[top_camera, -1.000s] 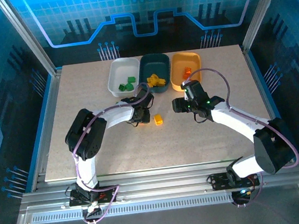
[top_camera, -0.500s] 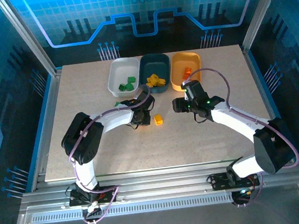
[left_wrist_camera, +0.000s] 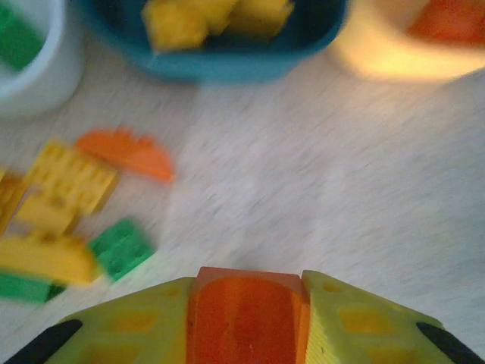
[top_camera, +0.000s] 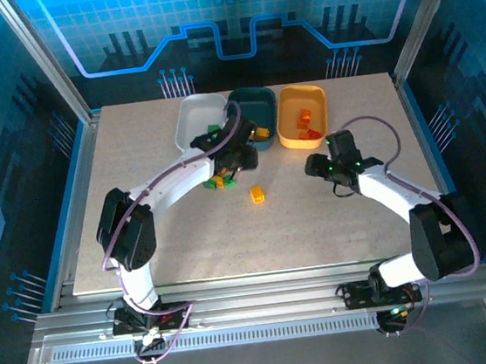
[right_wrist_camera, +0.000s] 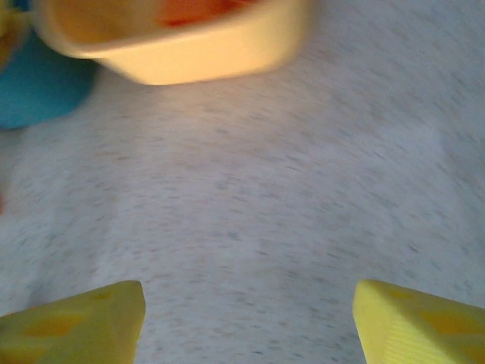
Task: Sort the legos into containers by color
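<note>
An orange-red brick [left_wrist_camera: 244, 299] is clamped in the left gripper [left_wrist_camera: 246, 326]. Beyond, loose legos [left_wrist_camera: 72, 178] are scattered on the table [left_wrist_camera: 326, 174]. Farther off, the white tray [left_wrist_camera: 53, 76], teal tray [left_wrist_camera: 227, 64] and yellow tray [left_wrist_camera: 379, 64] are ranged side by side. The right gripper [right_wrist_camera: 246, 318] is held wide open above the table.

Bright and crisp from above, smeared at both wrists

The top view is evenly lit from overhead: the pale table [top_camera: 317, 217] is clear, blue glow washes the back panels [top_camera: 234, 25], shadows under the arms are short and soft, and the frame rails bow slightly at the edges. Both wrist views are streaked with blur. On the left, the teal tray [left_wrist_camera: 227, 64] and the orange-red brick [left_wrist_camera: 246, 315] between the yellow fingers [left_wrist_camera: 364, 326] are soft. On the right, the yellow-orange tray [right_wrist_camera: 189, 57] glares and the near fingers [right_wrist_camera: 76, 326] are out of focus
</note>
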Motion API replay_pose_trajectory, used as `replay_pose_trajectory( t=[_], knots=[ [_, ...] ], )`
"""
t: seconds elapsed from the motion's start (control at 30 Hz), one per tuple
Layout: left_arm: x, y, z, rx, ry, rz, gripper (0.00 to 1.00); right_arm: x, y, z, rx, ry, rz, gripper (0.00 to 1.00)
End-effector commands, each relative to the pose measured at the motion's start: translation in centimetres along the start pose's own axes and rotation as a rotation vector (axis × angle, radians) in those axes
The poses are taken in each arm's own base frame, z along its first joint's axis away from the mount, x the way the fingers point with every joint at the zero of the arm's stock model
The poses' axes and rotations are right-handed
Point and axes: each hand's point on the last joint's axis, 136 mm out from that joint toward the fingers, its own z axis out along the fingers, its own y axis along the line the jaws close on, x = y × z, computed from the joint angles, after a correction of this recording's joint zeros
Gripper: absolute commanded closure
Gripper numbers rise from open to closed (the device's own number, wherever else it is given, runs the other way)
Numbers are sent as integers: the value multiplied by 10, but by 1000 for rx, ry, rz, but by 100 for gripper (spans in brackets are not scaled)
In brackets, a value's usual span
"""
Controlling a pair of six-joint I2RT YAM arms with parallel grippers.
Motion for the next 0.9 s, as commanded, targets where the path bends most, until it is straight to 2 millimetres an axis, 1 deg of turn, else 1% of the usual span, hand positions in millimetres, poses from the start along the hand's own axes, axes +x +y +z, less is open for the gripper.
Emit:
replay_pose_trajectory(
  t=[0.0,0.07,0.27,0.37,0.43,0.57,0.67,0.87],
  knots=[
    [-6,-38,23,119,59,-4,63,12,-9,9,-61,49,179,25],
    [-22,-59,36,182,44,-9,63,12,-16,9,-50,41,206,25],
    [-68,-109,73,331,-33,-4,62,12,-33,3,-20,0,280,25],
    [-86,-125,89,381,-76,-25,61,12,-36,0,-31,-26,310,24],
    [-94,-132,99,402,-95,-40,59,11,-37,-2,-30,-35,307,23],
    [-98,-136,119,418,-110,-81,59,11,-40,-2,-21,-36,319,23],
    [-101,-131,127,405,-129,-104,59,11,-38,-2,-40,-36,325,23],
    [-102,-129,142,412,-141,-131,58,10,-34,-2,-65,-34,329,23]
  ],
)
